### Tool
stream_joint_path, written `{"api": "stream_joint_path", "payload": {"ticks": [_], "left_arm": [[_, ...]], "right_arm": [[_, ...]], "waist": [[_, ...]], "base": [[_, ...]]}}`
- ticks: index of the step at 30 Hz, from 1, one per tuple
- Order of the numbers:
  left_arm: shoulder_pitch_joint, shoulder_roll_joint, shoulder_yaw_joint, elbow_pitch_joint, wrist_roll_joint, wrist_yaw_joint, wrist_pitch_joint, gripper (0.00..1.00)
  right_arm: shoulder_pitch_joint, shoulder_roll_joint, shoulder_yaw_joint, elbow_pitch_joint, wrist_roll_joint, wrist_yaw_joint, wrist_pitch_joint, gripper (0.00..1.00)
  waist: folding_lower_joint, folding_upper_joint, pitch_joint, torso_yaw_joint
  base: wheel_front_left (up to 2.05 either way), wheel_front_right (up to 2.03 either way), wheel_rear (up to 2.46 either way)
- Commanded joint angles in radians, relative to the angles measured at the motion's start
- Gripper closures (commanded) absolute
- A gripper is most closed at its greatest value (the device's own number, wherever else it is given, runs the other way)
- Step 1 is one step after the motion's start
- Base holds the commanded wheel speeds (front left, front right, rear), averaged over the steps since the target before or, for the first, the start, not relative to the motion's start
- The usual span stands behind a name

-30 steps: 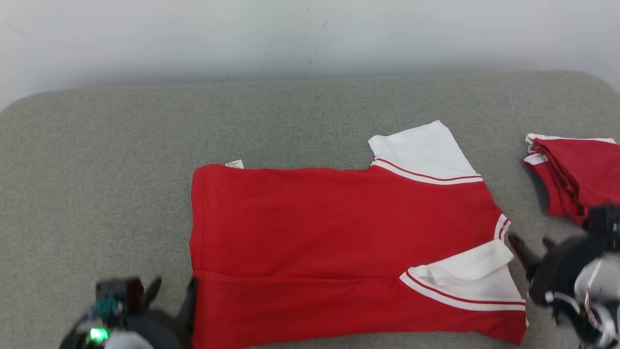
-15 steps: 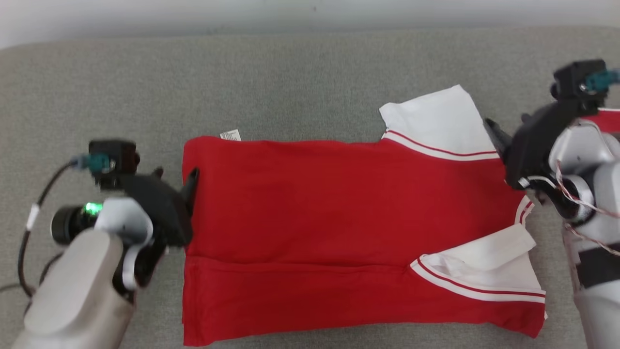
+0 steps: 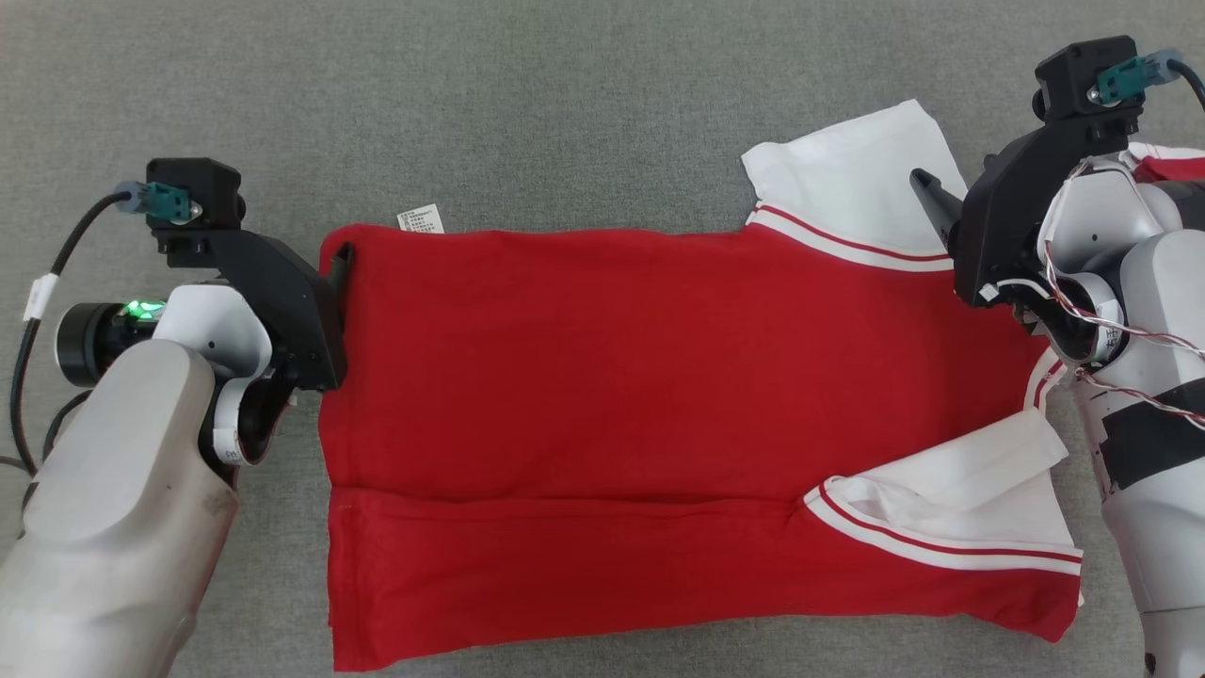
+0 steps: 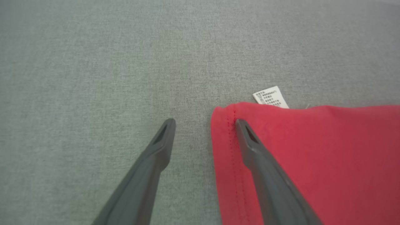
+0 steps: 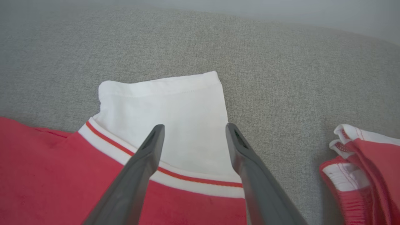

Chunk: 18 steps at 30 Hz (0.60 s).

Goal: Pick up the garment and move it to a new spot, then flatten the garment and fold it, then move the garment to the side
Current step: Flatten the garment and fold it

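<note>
Two claws stand spread and empty: the left claw (image 4: 204, 122) straddles the hem corner of the red shirt (image 3: 612, 377), and the right claw (image 5: 195, 126) hovers over its white sleeve (image 5: 175, 103). The shirt lies flat, partly folded, mid-desk (image 3: 565, 94). I judge it light, limp and thin, best pinched at the hem corner and sleeve seam. The print on its white care label (image 4: 270, 97) is too small to read.

Soft, even, bright light from above. The red shirt (image 3: 602, 377) throws a faint shadow along its hem at 6 o'clock. Head view sharp; wrist views slightly soft, their fingers (image 4: 157, 156) blurring toward 6 o'clock.
</note>
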Motion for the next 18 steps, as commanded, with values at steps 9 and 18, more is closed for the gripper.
{"api": "stream_joint_path", "payload": {"ticks": [9,18], "left_arm": [[-0.045,-0.016,-0.026,0.072,0.019,-0.025,-0.012,0.00],[-0.070,-0.012,-0.045,0.141,0.002,-0.059,0.020,1.00]], "right_arm": [[-0.042,-0.027,0.029,0.062,0.017,-0.003,-0.035,0.00],[-0.083,-0.026,0.057,0.104,0.021,-0.003,-0.026,0.00]], "waist": [[-0.0002,-0.0002,0.025,-0.009],[-0.0002,-0.0002,0.052,-0.023]], "base": [[0.00,0.00,0.00],[0.00,0.00,0.00]]}}
